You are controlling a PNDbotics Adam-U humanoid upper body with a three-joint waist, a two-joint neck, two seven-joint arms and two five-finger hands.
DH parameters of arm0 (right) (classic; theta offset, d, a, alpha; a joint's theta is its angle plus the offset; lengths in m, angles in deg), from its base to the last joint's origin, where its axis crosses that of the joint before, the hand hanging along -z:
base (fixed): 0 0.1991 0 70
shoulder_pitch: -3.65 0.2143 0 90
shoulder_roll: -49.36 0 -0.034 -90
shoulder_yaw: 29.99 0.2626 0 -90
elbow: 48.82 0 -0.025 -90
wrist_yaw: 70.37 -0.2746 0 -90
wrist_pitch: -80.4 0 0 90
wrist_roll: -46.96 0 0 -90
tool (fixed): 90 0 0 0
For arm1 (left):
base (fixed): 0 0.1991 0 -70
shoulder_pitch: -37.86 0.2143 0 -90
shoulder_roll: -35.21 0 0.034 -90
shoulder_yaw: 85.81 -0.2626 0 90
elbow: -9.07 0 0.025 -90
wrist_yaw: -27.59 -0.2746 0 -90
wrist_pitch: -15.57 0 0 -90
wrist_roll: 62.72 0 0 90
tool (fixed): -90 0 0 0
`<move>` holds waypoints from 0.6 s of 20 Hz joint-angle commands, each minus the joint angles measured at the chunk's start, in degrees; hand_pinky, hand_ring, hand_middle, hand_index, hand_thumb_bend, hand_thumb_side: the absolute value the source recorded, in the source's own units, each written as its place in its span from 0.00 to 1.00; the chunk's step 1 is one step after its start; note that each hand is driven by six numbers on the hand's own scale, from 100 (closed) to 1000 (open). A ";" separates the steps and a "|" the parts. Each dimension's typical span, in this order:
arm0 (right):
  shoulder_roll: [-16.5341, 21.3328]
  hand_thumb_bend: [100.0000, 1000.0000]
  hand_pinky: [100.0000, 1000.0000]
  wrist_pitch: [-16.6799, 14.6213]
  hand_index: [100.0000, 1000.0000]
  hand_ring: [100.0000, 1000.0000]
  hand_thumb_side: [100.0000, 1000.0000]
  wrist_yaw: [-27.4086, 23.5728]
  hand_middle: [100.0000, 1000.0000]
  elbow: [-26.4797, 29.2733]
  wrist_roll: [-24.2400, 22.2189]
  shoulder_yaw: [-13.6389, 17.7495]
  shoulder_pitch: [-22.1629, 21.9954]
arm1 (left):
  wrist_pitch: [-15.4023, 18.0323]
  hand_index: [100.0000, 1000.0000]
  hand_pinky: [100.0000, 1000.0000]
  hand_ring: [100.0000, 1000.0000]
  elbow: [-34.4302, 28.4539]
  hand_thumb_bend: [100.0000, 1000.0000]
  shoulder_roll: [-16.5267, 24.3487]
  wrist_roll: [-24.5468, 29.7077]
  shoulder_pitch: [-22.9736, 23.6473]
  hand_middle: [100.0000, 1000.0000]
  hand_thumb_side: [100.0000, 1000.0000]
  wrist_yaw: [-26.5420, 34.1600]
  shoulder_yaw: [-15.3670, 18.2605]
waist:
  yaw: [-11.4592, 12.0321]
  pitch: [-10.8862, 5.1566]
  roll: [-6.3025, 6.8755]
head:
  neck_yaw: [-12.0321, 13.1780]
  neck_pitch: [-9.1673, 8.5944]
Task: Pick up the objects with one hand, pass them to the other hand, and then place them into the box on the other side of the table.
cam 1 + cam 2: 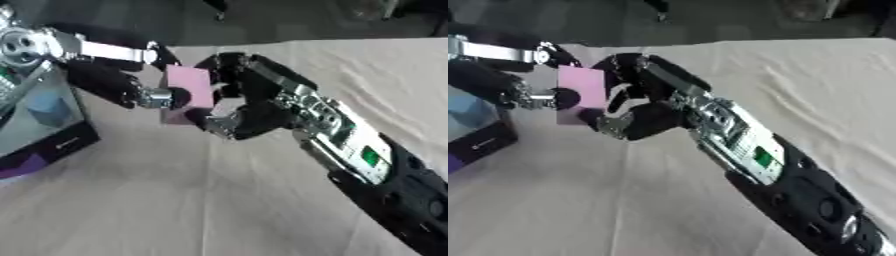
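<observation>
Pink block held above tabletop between left hand and right hand, both clamped on it; risk of drop short of left box if released early.

Two black and silver robot arms meet near the upper left of the view. The right arm reaches diagonally up from the lower right corner, its right hand curled, fingers and thumb closed around a thick pink object. The left arm enters from the upper left, its left hand with fingers curled against the same object's opposite edge.
</observation>
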 commanded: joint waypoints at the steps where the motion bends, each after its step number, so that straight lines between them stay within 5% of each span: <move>1: 1.74 0.12 0.53 -0.11 0.35 0.69 0.00 1.21 0.41 -0.91 0.47 2.35 0.17 | -0.93 0.83 1.00 0.93 -3.45 0.00 1.31 0.25 -0.95 0.72 0.63 1.91 1.72 | -0.01 -0.16 -0.14 | -0.21 -0.40; 4: 1.74 0.12 0.53 -0.14 0.35 0.69 0.00 1.69 0.41 -0.94 0.70 2.48 0.21 | -1.92 0.83 1.00 0.92 -3.46 0.00 1.20 0.25 -0.95 0.71 0.56 1.97 2.05 | 0.00 -0.18 -0.13 | -0.21 -0.33; 8: 1.76 0.11 0.53 -0.09 0.35 0.69 0.00 2.40 0.41 -0.75 1.27 2.75 0.22 | -4.12 0.74 1.00 0.87 -3.40 0.00 0.90 0.25 -1.24 0.62 0.17 0.65 3.84 | 0.05 -0.25 -0.17 | -0.25 -0.32; 12: 2.02 0.09 0.53 -0.19 0.35 0.69 0.00 4.33 0.41 0.24 3.46 3.29 0.42 | -6.45 0.45 0.81 0.61 -4.92 0.00 0.64 0.25 -1.69 0.38 0.16 -3.90 8.78 | 0.17 -0.34 -0.25 | -0.35 -0.36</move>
